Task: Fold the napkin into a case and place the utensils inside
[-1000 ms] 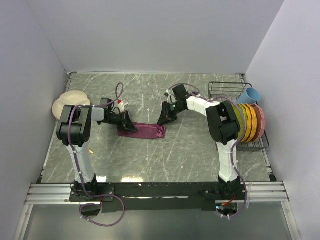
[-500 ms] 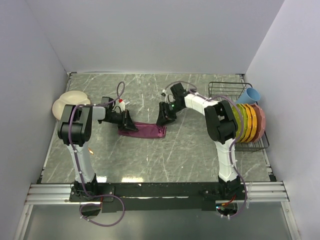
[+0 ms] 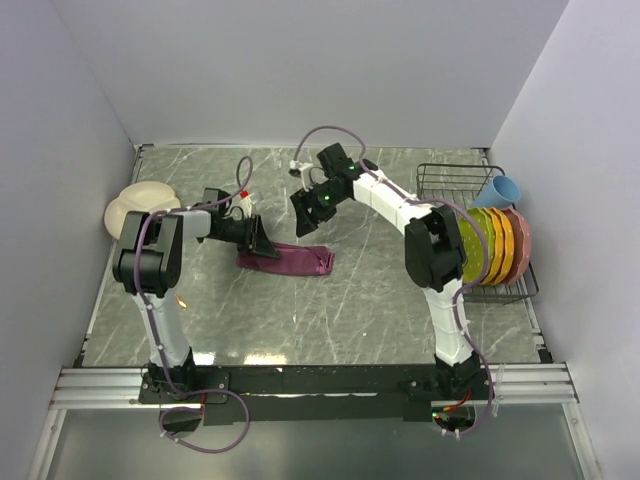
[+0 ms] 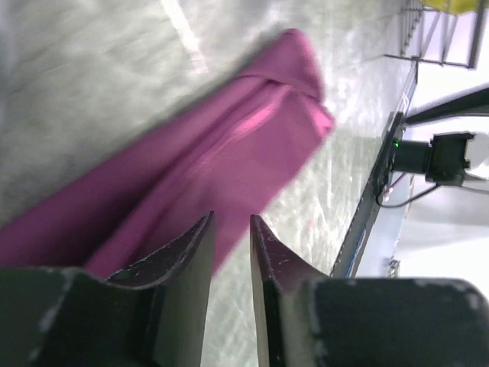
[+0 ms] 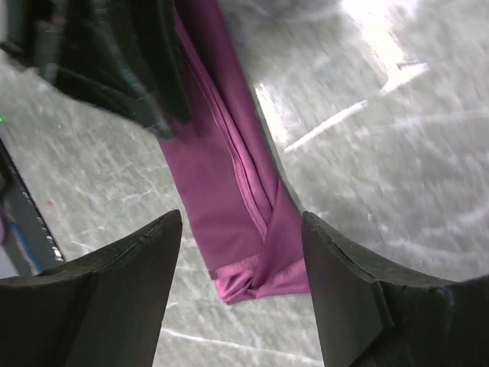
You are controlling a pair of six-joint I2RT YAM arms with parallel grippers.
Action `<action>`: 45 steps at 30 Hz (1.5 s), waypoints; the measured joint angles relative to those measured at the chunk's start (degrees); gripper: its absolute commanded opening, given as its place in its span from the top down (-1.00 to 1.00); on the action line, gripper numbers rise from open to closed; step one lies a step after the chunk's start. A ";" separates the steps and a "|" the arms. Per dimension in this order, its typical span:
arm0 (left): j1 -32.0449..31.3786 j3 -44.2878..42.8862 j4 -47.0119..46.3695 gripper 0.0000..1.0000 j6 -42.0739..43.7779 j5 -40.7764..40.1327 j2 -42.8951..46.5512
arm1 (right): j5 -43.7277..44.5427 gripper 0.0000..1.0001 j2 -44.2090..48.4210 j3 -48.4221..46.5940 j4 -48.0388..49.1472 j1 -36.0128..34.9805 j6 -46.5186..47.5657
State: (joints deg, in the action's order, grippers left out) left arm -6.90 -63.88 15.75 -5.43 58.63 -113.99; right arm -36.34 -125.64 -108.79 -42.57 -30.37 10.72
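The napkin (image 3: 286, 262) lies flat on the marble table as a long narrow maroon case, its right end tucked over. My left gripper (image 3: 262, 243) is at the strip's left end, low over the cloth (image 4: 229, 153). Its jaws stand a narrow gap apart, and the cloth's edge and table show in that gap (image 4: 231, 222). My right gripper (image 3: 303, 222) hangs above the table behind the strip's middle. It is wide open and empty, with the strip's folded end (image 5: 252, 260) below between its fingers (image 5: 243, 225). The utensils are out of view but for a gold tip beside the left arm.
A cream plate (image 3: 135, 205) sits at the far left. At the right, a wire dish rack (image 3: 450, 175) holds several coloured plates (image 3: 495, 245) and a blue cup (image 3: 500, 190). The gold tip of a utensil shows beside the left arm's upright link.
My right gripper has let go of the strip's right end, risen up and to the left, and opened wide. The left jaws have parted slightly.
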 measured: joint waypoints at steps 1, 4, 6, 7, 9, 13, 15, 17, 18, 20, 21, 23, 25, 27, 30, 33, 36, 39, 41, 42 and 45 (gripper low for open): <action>0.00 0.00 0.42 0.35 0.52 0.28 1.03 | 0.04 -0.44 -0.81 -1.16 -0.66 -0.44 1.07; 0.35 -0.02 2.47 0.33 2.69 1.75 5.38 | 0.59 -0.45 -3.23 -3.82 -1.86 -1.53 3.48; 0.85 -0.02 4.09 0.32 4.37 2.99 8.87 | 1.33 -0.45 -4.81 -4.61 -2.43 -2.19 4.87; 1.33 0.00 5.03 0.31 5.09 3.32 10.51 | 1.64 -0.45 -5.40 -4.79 -2.67 -2.45 5.40; 2.75 0.11 6.99 0.29 6.86 3.91 13.88 | 2.45 -0.45 -6.73 -4.96 -3.48 -2.82 6.49; 6.45 0.90 10.32 0.28 9.31 4.70 18.80 | 3.32 -0.45 -8.37 -4.96 -5.01 -3.45 7.87; 8.35 1.44 11.61 0.28 9.94 4.72 20.04 | 3.54 -0.45 -8.85 -5.27 -5.46 -3.65 8.04; 9.92 2.40 12.15 0.28 10.38 4.68 20.61 | 3.58 -0.45 -9.35 -5.97 -5.68 -3.82 8.00; 10.67 3.04 12.41 0.28 10.45 4.57 20.81 | 3.61 -0.45 -9.53 -6.38 -5.75 -3.93 7.98; 11.67 4.22 12.76 0.28 10.51 4.46 21.03 | 3.76 -0.44 -9.60 -6.75 -5.70 -4.20 7.89; 11.87 4.61 12.83 0.28 10.49 4.46 21.11 | 3.80 -0.44 -9.62 -7.02 -5.75 -4.39 7.76; 12.13 5.25 12.85 0.28 10.34 4.44 21.31 | 4.07 -0.43 -9.75 -7.54 -5.70 -4.79 7.65; 12.22 5.60 12.81 0.27 10.19 4.44 21.57 | 4.31 -0.42 -10.12 -8.07 -5.70 -5.18 7.43; 12.33 5.66 12.68 0.27 10.08 4.44 21.88 | 4.81 -0.40 -11.13 -9.14 -5.66 -5.38 7.13; 12.41 5.66 12.48 0.27 9.84 4.44 22.32 | 5.22 -0.37 -13.14 -10.93 -5.75 -5.64 6.73; 12.63 5.66 12.46 0.27 9.73 4.44 22.40 | 5.46 -0.34 -13.55 -11.63 -5.88 -5.84 6.43; 12.98 5.66 12.52 0.27 9.81 4.44 22.40 | 5.81 -0.29 -13.55 -11.32 -5.62 -5.97 6.49; 13.40 5.68 12.63 0.26 9.94 4.39 22.40 | 6.16 -0.26 -13.44 -10.99 -5.29 -5.99 6.64; 13.68 5.68 12.63 0.26 10.25 4.35 22.40 | 6.27 -0.26 -13.33 -10.75 -5.16 -5.99 6.97; 13.84 5.68 12.63 0.27 10.32 4.33 22.40 | 6.29 -0.26 -13.31 -10.67 -5.11 -5.99 7.15; 14.25 5.68 12.79 0.27 10.40 4.31 22.38 | 6.08 -0.29 -12.81 -9.68 -4.59 -5.99 7.82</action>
State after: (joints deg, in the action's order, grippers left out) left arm 7.35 -58.19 28.53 4.97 62.94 -91.61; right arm -30.26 -138.45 -118.48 -47.16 -36.36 18.55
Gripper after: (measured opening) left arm 0.368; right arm 0.633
